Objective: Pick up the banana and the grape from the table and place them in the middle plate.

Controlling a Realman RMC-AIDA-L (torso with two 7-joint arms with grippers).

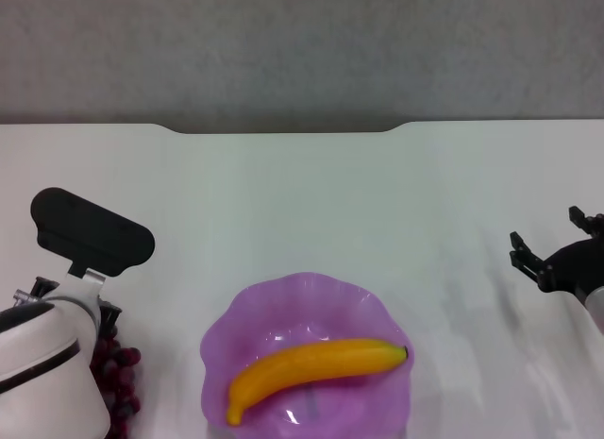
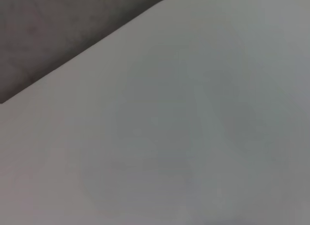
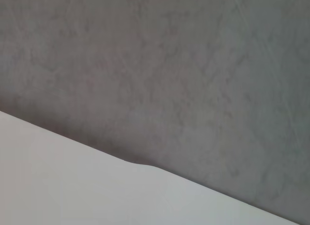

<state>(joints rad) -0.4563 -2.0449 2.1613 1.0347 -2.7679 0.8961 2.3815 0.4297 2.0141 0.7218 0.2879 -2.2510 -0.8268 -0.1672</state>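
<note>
The banana (image 1: 316, 368) already lies in the middle plate (image 1: 247, 318), so the step in hand looks to be the grape (image 1: 117, 382) — a bunch sitting on the table (image 1: 311, 203) just beside the plate on the robot's left, largely hidden under the left arm. The left gripper (image 1: 94, 316) hangs directly over the bunch, but its fingers are partly masked by the wrist housing; they are more than half closed, though I cannot tell whether they touch the fruit at all. To do this well, the gripper probably wants to settle around the thick middle of the cluster rather than one berry, since a bunch of small round beads can roll or pinch out sideways; a firm, centred grasp, a clear lift over the scalloped rim, and a release into the bare part of the dish beside the banana seem sensible. The right gripper (image 1: 557, 260) idles near the table's right edge, fingers parted and holding nothing. The banana is smooth, curved, yellow-orange with a dark tip; the plate is translucent purple with a wavy, petal-like rim; the grapes are dark red-purple and knobbly; the tabletop is plain, smooth white with a notched far edge.
</note>
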